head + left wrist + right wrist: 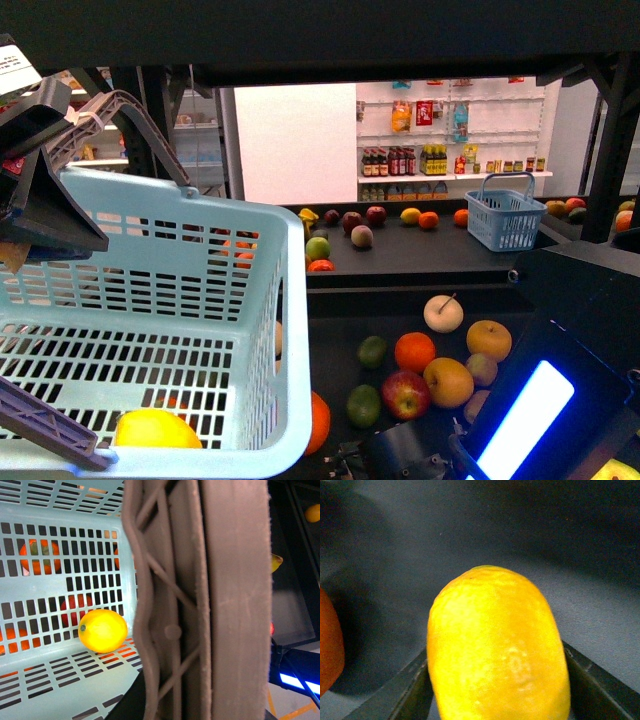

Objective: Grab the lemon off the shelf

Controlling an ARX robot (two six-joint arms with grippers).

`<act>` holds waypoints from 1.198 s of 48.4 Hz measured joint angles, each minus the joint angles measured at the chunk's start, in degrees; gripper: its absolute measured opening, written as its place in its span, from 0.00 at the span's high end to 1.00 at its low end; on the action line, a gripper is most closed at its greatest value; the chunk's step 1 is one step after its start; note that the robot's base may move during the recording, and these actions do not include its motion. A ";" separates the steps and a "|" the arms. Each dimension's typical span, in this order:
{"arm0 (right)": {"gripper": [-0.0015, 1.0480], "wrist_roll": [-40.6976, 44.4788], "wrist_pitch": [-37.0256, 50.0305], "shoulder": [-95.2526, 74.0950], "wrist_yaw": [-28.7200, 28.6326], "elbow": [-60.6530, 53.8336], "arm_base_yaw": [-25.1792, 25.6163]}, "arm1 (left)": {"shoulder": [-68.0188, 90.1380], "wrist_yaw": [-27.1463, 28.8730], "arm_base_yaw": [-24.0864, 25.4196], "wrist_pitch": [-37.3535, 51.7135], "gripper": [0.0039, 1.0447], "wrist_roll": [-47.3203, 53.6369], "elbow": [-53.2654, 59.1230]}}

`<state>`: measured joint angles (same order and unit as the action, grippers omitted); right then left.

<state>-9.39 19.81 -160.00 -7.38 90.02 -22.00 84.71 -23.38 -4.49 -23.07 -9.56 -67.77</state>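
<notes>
**Front view.** A light blue basket [270, 330] fills the left half, in front of the shelf [450, 245]. Its grey handle [140, 130] runs into the black left gripper [62, 165]. The contact point is hidden, so it cannot be told whether that gripper is clamped or loose. A yellow fruit [155, 428] lies on the basket floor. A white label [15, 60] at the upper left edge carries dark print that is too small to read.

Loose fruit lies on the near deck, including an orange [414, 351], a red apple [404, 394] and a pale apple [443, 313]. The far deck holds more fruit and a small blue basket [505, 220]. Behind it stand white shelves [450, 178] of bottles and packets, whose labels are not legible. The right arm [560, 330] enters at the lower right with a lit blue strip [525, 420].

**Left wrist view.** The handle fills the centre, close to the lens. Beside it is the slotted inside of the basket, with the yellow fruit resting on it. Orange and red fruit show through the slots. No fingers can be identified.

**Right wrist view.** The lemon [497, 640] fills the centre. It is clamped in the right gripper [497, 700], with one dark finger [407, 697] pressing the peel on each side. The lemon is over the dark grey deck of the shelf, and it cannot be told whether it touches the deck. A red-orange fruit [329, 645] lies just beside it at the frame edge.
</notes>
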 joint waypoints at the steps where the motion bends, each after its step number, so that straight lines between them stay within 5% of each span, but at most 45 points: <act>1: 0.38 -0.04 0.00 0.00 -0.02 -0.02 0.00 | 0.00 0.00 0.00 0.00 0.86 0.00 0.00; 6: 0.48 -0.09 0.00 0.00 -0.04 -0.15 -0.04 | 0.02 0.00 0.00 0.00 0.86 0.00 0.00; 22: 0.49 0.24 0.13 3.06 0.57 -4.48 1.88 | 0.02 0.00 0.00 0.00 0.86 0.00 0.00; 58: 0.49 8.00 -3.15 33.42 2.64 -20.33 14.78 | 0.00 0.00 -0.02 0.00 0.86 0.00 0.00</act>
<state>-1.39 16.67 -126.58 -4.73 69.69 -7.22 84.71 -23.38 -4.51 -23.07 -9.56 -67.77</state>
